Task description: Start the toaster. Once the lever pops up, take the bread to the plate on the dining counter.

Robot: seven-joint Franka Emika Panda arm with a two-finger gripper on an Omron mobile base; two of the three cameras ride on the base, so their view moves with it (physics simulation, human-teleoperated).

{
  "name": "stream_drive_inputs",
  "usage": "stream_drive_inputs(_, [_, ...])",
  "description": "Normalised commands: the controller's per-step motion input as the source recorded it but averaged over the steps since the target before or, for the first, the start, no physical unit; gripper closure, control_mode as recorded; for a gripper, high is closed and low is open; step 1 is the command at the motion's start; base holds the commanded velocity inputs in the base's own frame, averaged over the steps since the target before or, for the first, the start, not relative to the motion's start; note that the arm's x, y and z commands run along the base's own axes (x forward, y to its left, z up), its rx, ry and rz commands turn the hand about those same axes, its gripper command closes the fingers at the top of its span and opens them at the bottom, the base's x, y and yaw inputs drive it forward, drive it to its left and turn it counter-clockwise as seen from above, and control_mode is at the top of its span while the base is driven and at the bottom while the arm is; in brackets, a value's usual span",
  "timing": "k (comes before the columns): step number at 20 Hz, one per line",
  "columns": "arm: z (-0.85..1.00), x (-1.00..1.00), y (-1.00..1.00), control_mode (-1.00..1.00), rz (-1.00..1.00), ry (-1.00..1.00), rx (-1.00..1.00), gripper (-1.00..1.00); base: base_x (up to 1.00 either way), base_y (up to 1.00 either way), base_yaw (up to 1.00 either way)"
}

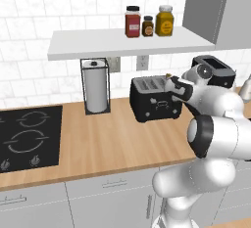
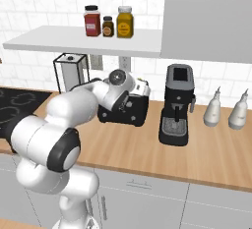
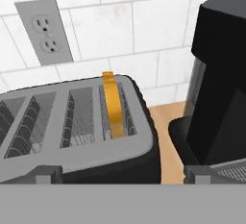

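Hovering just above the right end of the toaster (image 3: 77, 127), the gripper (image 3: 122, 175) had its fingers spread wide, pinching nothing. The bread (image 3: 113, 105) stood upright in the rightmost slot. The coffee machine (image 3: 216, 83) stood just right of the toaster on the wooden counter (image 1: 108, 144).

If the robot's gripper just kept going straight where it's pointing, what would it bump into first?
Probably the toaster: the open gripper looks along its slotted top, near the slot holding the bread. Depth is hard to judge.
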Motion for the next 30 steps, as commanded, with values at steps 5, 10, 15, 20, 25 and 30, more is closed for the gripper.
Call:
stream_drive_inputs(5, [-0.04, 0.11, -0.07, -1.00, 0.04, 0.00, 0.00, -1.00, 0.00, 0.00, 0.00])
stream_drive_inputs(10, [-0.05, 0.06, 0.00, -1.00, 0.05, -0.01, 0.00, -1.00, 0.00, 0.00, 0.00])
stream_drive_inputs(15, [-0.11, 0.23, 0.00, -1.00, 0.01, 0.00, 0.00, -1.00, 0.00, 0.00, 0.00])
stream_drive_inputs(20, [-0.13, 0.31, 0.01, -1.00, 0.00, 0.00, 0.00, -1.00, 0.00, 0.00, 0.00])
stream_drive_inputs(25, [-0.14, 0.33, 0.04, -1.00, 0.00, 0.00, 0.00, -1.00, 0.00, 0.00, 0.00])
stream_drive_inputs(30, [-0.16, 0.33, 0.00, -1.00, 0.00, -0.01, 0.00, -1.00, 0.00, 0.00, 0.00])
